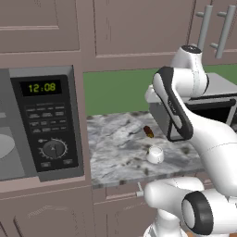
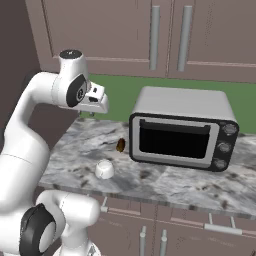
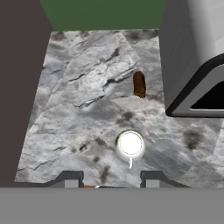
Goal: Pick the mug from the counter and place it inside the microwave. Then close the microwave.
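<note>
Marbled counter, gripper above mug

White mug, marbled grey counter (dark-speckled), seemingly brown-red oblong

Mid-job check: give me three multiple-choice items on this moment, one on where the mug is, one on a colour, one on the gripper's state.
1. Where is the mug?
A. inside the microwave
B. on the counter, apart from the brown object
C. in the gripper

2. What colour are the microwave's clock digits?
A. red
B. white
C. green

3. How is the gripper?
A. open, holding nothing
B. shut on the mug
C. shut on the brown object

Answers: 1 B, the mug stands alone on the marbled slab. 2 C, the digits glow green. 3 A, in the hand view the fingertips stand apart above the mug.
</note>
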